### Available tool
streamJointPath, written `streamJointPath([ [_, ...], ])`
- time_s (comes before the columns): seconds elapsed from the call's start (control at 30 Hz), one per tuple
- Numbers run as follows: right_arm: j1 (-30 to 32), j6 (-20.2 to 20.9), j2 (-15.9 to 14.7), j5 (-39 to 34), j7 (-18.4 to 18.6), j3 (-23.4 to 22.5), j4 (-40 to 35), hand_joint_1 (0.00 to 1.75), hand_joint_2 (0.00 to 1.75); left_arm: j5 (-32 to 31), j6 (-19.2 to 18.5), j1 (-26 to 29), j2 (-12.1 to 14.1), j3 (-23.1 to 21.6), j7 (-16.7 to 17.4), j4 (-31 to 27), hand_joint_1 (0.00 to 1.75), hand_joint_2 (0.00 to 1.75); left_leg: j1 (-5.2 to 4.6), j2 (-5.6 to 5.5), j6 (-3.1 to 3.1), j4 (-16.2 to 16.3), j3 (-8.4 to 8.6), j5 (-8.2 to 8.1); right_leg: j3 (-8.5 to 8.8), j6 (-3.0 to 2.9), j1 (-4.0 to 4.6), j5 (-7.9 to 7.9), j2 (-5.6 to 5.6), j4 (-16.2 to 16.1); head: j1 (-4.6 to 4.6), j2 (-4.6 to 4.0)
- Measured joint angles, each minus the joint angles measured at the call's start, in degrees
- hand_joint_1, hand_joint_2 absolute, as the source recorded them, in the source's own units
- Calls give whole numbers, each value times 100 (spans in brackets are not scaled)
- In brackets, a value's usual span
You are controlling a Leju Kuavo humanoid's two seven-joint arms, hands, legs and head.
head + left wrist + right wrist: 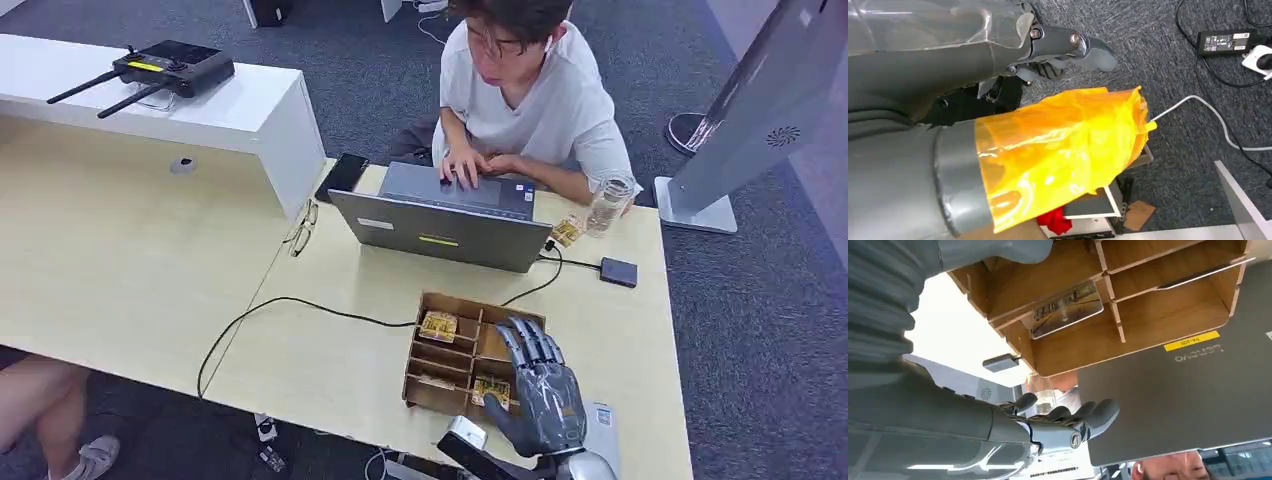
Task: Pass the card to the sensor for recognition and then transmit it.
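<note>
The grey many-fingered right hand [540, 390] hovers over the brown wooden compartment tray [432, 392] at the table's near edge, fingers spread and holding nothing. A yellow patterned card [490, 391] lies in the near compartment beside it (another sits farther left). By my reading, pickup, sensing and handover all remain. The left hand [1068, 47] hangs by the floor, its grasp unclear.

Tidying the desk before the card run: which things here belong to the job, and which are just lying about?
Job:
right hand
wooden card box
cards

Lying about:
laptop
glasses
phone
remote controller
glass jar
</note>
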Motion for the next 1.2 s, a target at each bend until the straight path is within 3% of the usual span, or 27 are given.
streamJointPath([
  [0.13,-6,11,11,0,0,-26,46,35,175,2,0,0,0,0,0,0,0,0,0,0,0,0,0,0,0,0,0,0,0,0,2,0],
  [0.6,-201,111,52,-175,-153,-98,205,37,175,7,-4,-13,0,-2,-2,0,0,0,0,2,1,0,2,1,0,0,0,1,1,0,0,0],
  [0.97,-200,116,127,-31,-13,-109,361,49,175,26,-22,-18,-2,-2,-42,2,0,0,0,0,1,0,-1,2,-3,-5,0,5,0,0,2,0],
  [1.07,-189,122,138,-9,2,-107,361,63,175,26,-33,-17,-2,-2,-42,2,0,0,0,1,1,0,-1,2,-3,-5,0,5,0,0,2,0],
  [1.13,-184,122,140,-7,2,-107,361,108,175,26,-35,-17,-4,-2,-42,2,0,0,0,1,1,0,-1,2,-2,-5,0,5,0,0,2,0],
  [1.2,-183,122,144,-7,2,-107,361,124,175,26,-35,-17,-4,-2,-42,2,0,0,0,1,2,0,-1,2,-2,-5,0,5,0,0,2,0],
])
